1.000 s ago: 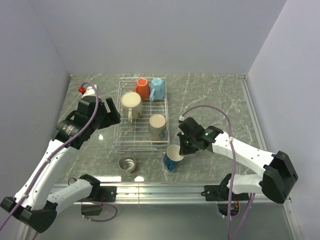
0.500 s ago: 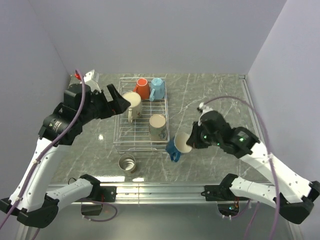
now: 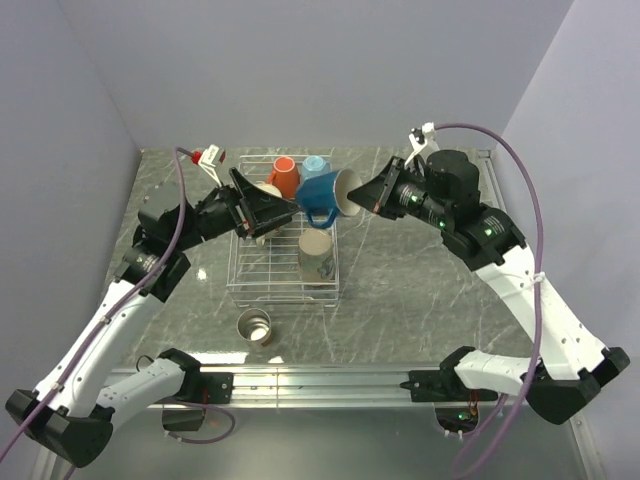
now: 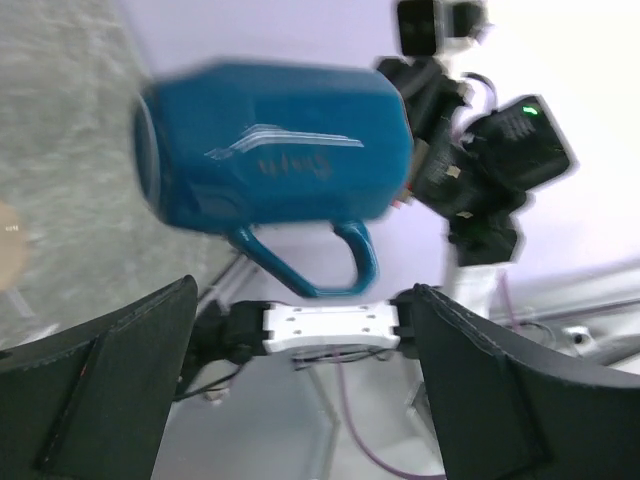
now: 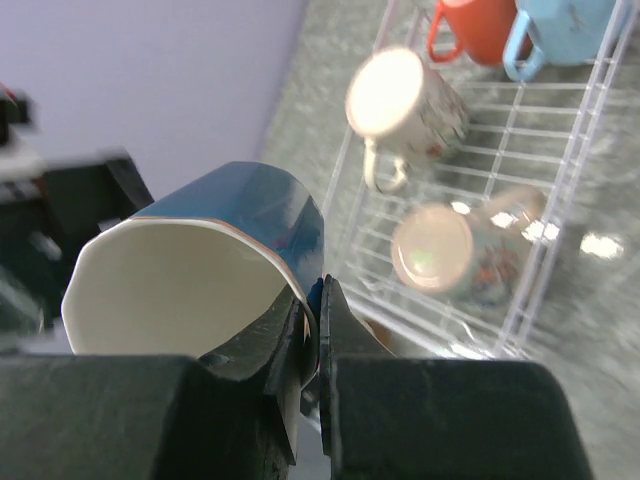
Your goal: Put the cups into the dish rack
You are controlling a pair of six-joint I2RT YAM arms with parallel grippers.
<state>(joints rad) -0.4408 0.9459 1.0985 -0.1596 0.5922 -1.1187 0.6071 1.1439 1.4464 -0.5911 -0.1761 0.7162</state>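
My right gripper (image 3: pixel 372 197) (image 5: pixel 320 295) is shut on the rim of the dark blue cup (image 3: pixel 322 195) (image 5: pixel 230 230), one finger inside its cream interior. The cup hangs on its side above the dish rack (image 3: pixel 240 268) (image 5: pixel 560 190). In the left wrist view this dark blue cup (image 4: pixel 275 150) floats just beyond my open left gripper (image 4: pixel 302 292) (image 3: pixel 283 212), handle downward, nothing between the fingers. In the rack stand an orange cup (image 3: pixel 283 175) (image 5: pixel 478 20), a light blue cup (image 3: pixel 314 165) (image 5: pixel 565 25) and two pale cups (image 5: pixel 405 95) (image 3: pixel 316 253).
A shiny steel cup (image 3: pixel 254 326) stands on the marble tabletop in front of the rack's near left corner. Grey walls close off the left, back and right. The left arm reaches over the rack's left half and hides part of one pale cup.
My right gripper has lifted the dark blue cup from the table in front of the rack to high over the rack's back. My left gripper has swung in toward it.
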